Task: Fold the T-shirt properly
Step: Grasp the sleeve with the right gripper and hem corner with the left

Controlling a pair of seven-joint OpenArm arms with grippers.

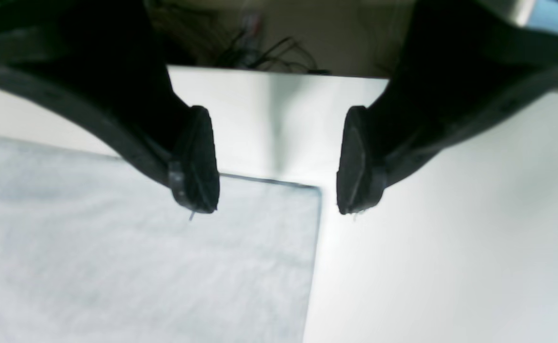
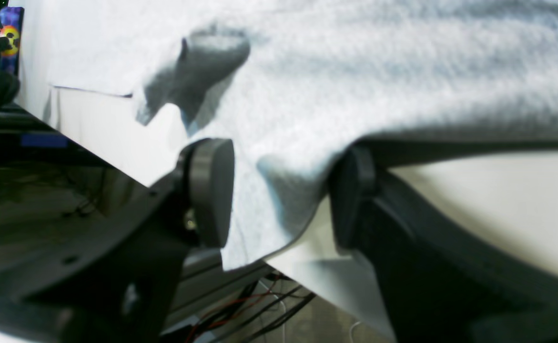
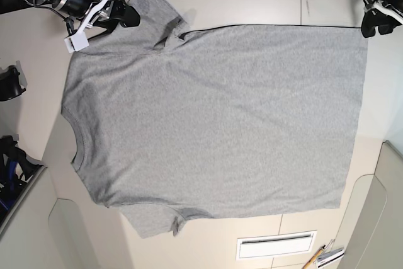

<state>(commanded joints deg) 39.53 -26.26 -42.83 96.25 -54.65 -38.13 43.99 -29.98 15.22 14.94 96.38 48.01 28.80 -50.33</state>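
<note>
The heather-grey T-shirt lies spread flat on the white table, plain side up, neck to the left and hem to the right. My left gripper is open just above the far hem corner. In the left wrist view its gripper has one finger over the T-shirt and one over bare table. My right gripper is open at the far sleeve. In the right wrist view the gripper has its pads on either side of the sleeve edge, with the cloth touching the right pad.
The far table edge runs close behind both grippers, with cables beyond it. A white slotted plate and pencils lie near the front edge. A black object sits at the left.
</note>
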